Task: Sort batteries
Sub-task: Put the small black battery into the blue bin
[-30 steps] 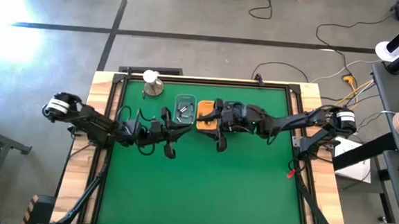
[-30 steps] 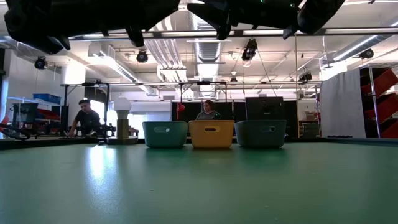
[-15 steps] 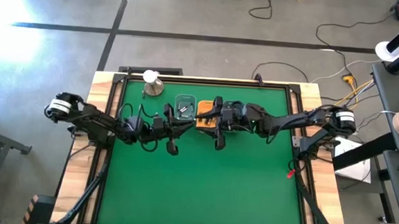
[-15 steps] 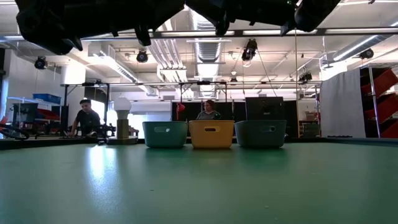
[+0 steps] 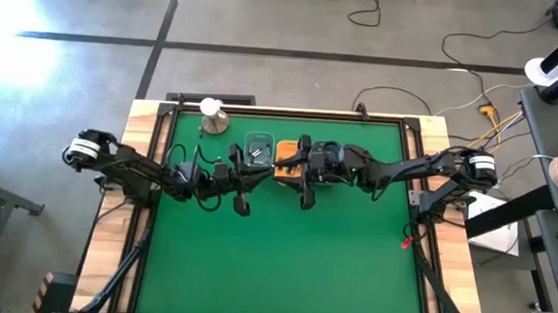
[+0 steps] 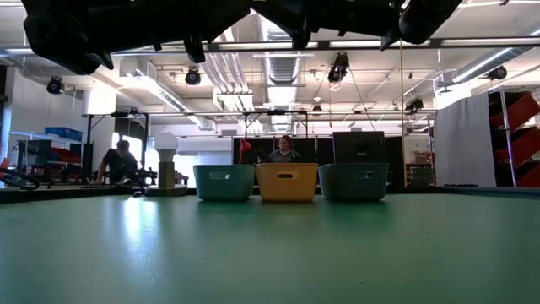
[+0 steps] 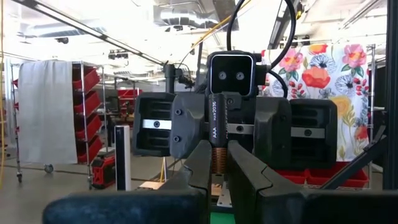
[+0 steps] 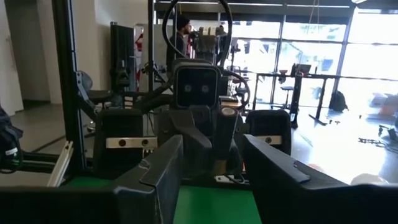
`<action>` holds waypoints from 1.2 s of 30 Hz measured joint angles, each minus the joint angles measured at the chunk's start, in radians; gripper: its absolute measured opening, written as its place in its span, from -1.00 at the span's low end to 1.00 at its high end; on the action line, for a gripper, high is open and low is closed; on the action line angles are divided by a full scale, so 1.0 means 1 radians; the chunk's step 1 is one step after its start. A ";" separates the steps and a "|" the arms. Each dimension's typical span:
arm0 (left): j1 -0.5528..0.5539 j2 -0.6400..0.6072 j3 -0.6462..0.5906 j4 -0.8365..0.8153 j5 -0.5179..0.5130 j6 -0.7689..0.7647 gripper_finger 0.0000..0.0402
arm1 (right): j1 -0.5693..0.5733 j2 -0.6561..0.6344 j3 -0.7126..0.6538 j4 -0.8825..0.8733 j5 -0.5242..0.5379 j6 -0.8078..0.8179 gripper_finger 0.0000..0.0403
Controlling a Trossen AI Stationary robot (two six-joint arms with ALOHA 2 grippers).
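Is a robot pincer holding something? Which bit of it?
The left pincer is pinching one battery by its coppery end; the dark end sticks out.

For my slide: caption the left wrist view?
Left gripper shut on a battery, facing the right gripper.

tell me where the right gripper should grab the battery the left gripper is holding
Grip the free upper half of the dark cylindrical battery with a coppery end. It stands upright, pinched low in the left gripper, so the right gripper should probably come in level from the facing side.
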 joint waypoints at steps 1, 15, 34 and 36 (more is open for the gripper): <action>0.000 0.000 0.000 0.000 0.000 0.000 -0.94 | 0.000 0.000 0.000 0.001 0.000 0.001 -0.22; 0.004 0.000 0.000 -0.017 0.000 0.000 -0.94 | -0.002 0.001 0.015 0.005 0.024 0.008 -0.31; 0.004 0.010 0.049 -0.078 -0.010 0.035 -0.94 | -0.002 0.000 0.016 -0.022 0.026 0.015 -0.86; 0.004 0.013 0.048 -0.078 -0.011 0.035 -0.90 | -0.002 0.000 0.016 -0.026 0.026 0.014 -0.87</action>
